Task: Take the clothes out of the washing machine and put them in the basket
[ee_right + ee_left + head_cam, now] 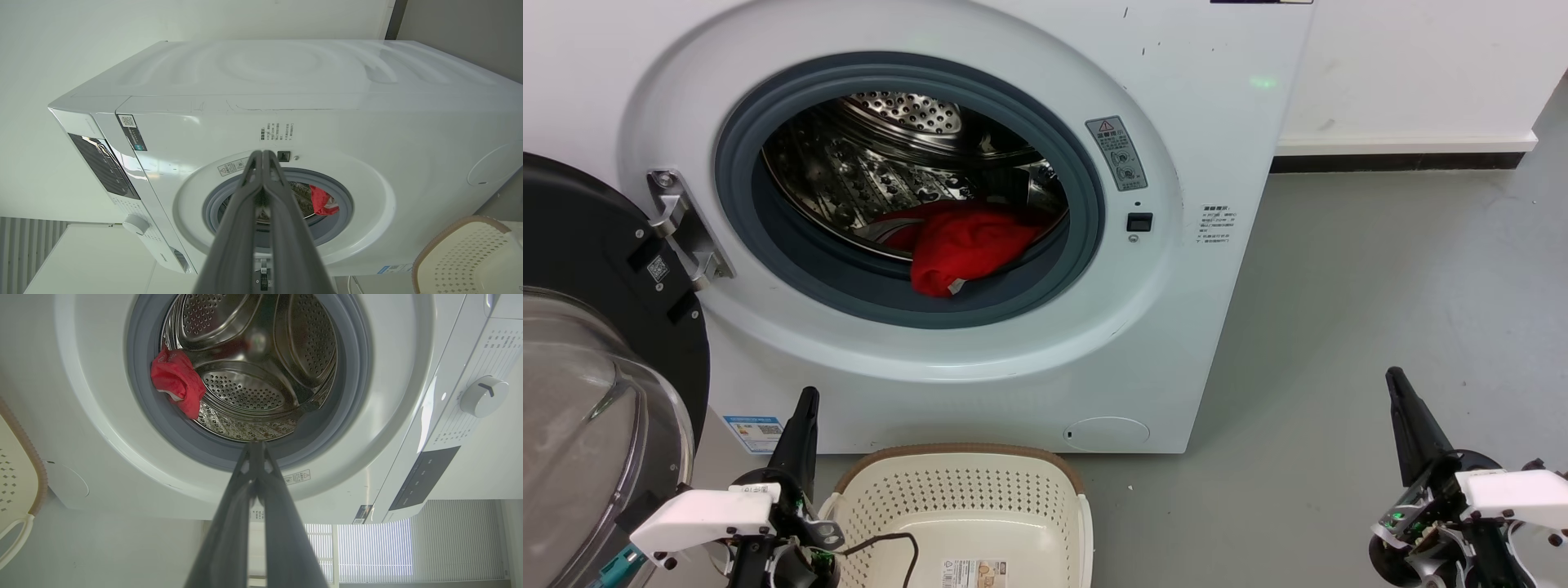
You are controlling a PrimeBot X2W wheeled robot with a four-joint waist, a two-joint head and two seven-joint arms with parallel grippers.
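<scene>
While the door [600, 245] hangs open at the left: the washing machine [1168, 343] shows its steel drum [849, 171], and I'd say nothing has been lifted out yet.
Clothes [964, 245]: a red heap at the front bottom of the drum, its near edge spilling onto the grey seal [1013, 306]. Whether it is one piece or two I cannot tell.
Basket [964, 451]: on the floor [1339, 327] just before the machine, below the porthole, with nothing red in it.
Left gripper [807, 402]: low beside the basket, jaws pressed together, holding nothing.
Right gripper [1396, 384]: well off to the right above bare floor, jaws likewise closed and empty.
Cable [894, 541]: a dark loop from the left wrist lies over the basket and could catch a garment.
Risk: reaching in with closed jaws would only shove the cloth deeper. Fingertips could snag the rubber seal. A shallow pinch might drop the cloth short of the basket. The left arm, working near the door, could knock it.
Views: the left wrist view looks deep into the drum and catches a pale trim on the cloth, which the head view's angle hides. The head view gives the door and cable.
</scene>
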